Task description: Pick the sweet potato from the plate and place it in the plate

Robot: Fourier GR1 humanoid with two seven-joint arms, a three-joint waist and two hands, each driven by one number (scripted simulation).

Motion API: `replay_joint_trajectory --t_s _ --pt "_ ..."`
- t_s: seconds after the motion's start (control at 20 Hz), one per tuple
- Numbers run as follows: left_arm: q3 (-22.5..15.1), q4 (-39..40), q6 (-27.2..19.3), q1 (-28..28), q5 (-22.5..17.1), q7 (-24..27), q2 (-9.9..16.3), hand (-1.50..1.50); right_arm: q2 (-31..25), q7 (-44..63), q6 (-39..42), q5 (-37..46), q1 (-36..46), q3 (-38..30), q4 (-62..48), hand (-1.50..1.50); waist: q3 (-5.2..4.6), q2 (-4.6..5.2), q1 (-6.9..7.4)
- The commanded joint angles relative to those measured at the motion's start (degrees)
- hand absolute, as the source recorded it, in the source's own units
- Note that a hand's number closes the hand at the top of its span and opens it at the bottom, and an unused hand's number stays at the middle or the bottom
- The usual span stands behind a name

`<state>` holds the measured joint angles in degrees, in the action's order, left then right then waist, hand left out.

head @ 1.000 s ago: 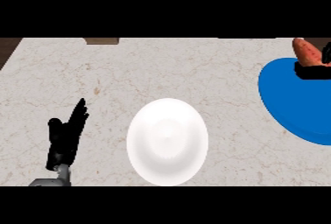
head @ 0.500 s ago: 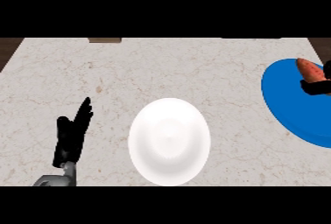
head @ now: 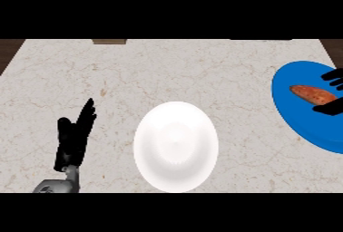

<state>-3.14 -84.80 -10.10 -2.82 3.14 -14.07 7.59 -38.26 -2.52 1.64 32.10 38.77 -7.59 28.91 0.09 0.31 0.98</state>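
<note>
Head view: white plate (head: 175,146) lies between resting left robot hand (head: 72,138) and blue plate (head: 301,118).

Bright, even light; soft sheen on white plate (head: 175,146).

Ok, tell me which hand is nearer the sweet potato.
Right. The right hand brackets the sweet potato on the blue plate, fingers either side. The left hand rests far off, left of the white plate.
</note>
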Motion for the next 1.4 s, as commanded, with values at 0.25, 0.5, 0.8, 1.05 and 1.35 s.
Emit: replay_joint_trajectory --t_s 0.25,0.5,0.8,1.05,1.35 --pt "0.9 -0.2 -0.4 0.2 -0.2 0.2 -0.2 0.0 1.3 -14.2 2.2 -18.9 1.3 -16.7 3.1 -1.5 0.04 -0.6 -1.81" --pt "-0.4 -1.6 -0.2 2.1 1.5 0.1 0.4 0.0 -2.5 -19.2 10.3 -26.0 -4.6 -23.0 1.0 -1.5 -0.01 -0.45 -1.36" --pt "1.6 -1.3 1.1 1.6 -0.2 0.9 -0.1 0.0 -2.9 -23.5 13.6 -27.1 -7.6 -22.1 -1.2 -1.5 -0.04 -0.19 -0.53" --pt "2.4 0.3 2.0 -0.8 0.4 -0.5 0.3 0.0 -0.5 -27.2 14.2 -28.2 -9.0 -20.8 -0.2 -1.5 -0.06 -0.23 -0.69" --pt "2.3 0.6 2.0 0.1 1.2 0.6 -0.6 0.0 -1.7 -29.1 9.8 -26.2 -4.0 -19.6 -6.9 -1.5 -0.03 -0.07 -0.2"
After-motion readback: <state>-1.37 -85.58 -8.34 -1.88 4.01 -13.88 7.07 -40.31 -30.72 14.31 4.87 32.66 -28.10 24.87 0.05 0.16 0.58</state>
